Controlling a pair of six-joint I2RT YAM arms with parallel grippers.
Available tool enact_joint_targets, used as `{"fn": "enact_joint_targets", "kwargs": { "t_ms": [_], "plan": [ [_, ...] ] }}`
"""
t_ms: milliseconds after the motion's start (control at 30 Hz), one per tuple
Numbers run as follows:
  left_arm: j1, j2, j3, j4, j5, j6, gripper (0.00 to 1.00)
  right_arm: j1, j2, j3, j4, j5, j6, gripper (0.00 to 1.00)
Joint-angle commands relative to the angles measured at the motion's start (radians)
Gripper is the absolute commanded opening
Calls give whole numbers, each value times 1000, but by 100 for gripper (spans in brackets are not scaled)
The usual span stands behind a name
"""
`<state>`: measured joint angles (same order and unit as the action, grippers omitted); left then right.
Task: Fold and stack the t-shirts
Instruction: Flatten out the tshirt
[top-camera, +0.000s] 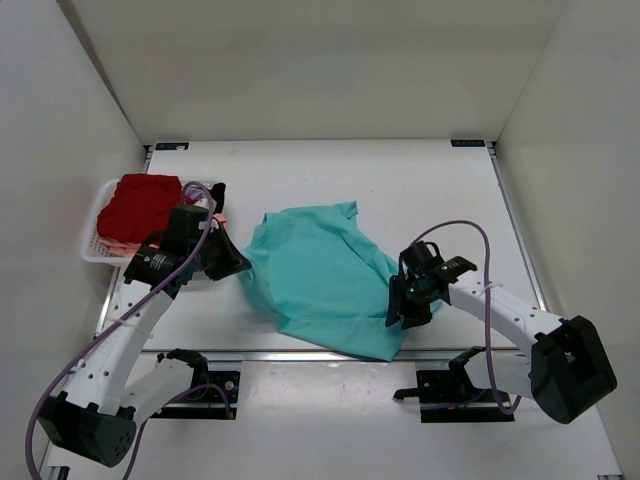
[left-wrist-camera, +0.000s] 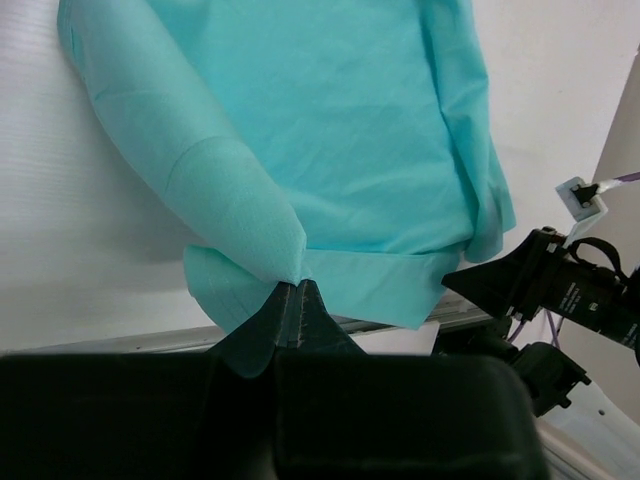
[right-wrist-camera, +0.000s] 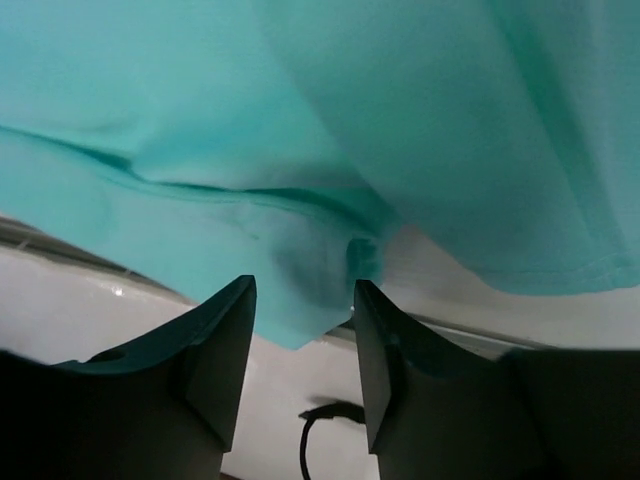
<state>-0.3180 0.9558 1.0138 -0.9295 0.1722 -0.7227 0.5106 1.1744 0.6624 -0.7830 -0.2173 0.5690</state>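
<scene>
A teal t-shirt (top-camera: 320, 280) lies crumpled in the middle of the table, its near corner reaching the front rail. My left gripper (top-camera: 240, 262) is at its left edge and is shut on a pinch of teal cloth (left-wrist-camera: 292, 290); the shirt (left-wrist-camera: 330, 130) spreads away from the tips. My right gripper (top-camera: 405, 312) is at the shirt's right near edge. It is open (right-wrist-camera: 300, 300), with a corner of the teal shirt (right-wrist-camera: 300, 120) lying just beyond the gap between the fingers. A dark red shirt (top-camera: 140, 203) lies on a pink one (top-camera: 118, 243) in the basket.
A white mesh basket (top-camera: 92, 250) stands at the left edge of the table, just behind my left arm. A metal rail (top-camera: 250, 354) runs along the table's near edge. White walls close in the left, back and right. My right arm (left-wrist-camera: 560, 295) shows in the left wrist view.
</scene>
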Motion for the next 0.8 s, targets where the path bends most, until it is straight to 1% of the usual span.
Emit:
{"fn": "enact_joint_targets", "kwargs": {
  "t_ms": [0, 200, 333, 467, 533, 633, 700, 733, 767],
  "plan": [
    [-6, -32, -21, 14, 15, 12, 0, -24, -45, -26, 96, 79, 23, 43],
    [13, -51, -27, -9, 21, 23, 0, -107, -70, -81, 165, 62, -37, 45],
    [0, -43, -20, -11, 7, 17, 0, -90, -42, -92, 189, 35, -40, 43],
    [8, -48, -26, -9, 15, 8, 0, -50, -32, -90, 212, 19, -2, 42],
    [8, -51, -29, -5, 12, 8, 0, -35, -24, -99, 219, 12, -1, 39],
    [7, -54, -41, -2, 9, 2, 0, -34, -10, -106, 235, -7, -15, 39],
    [8, -61, -41, -8, 9, -1, 0, -34, -4, -103, 228, -14, -24, 36],
    [13, -58, -37, -11, 7, 2, 0, -35, 2, -99, 226, -22, -30, 26],
    [22, -55, -35, -26, 1, 9, 0, -41, 10, -93, 216, -33, -38, 0]
  ]
}}
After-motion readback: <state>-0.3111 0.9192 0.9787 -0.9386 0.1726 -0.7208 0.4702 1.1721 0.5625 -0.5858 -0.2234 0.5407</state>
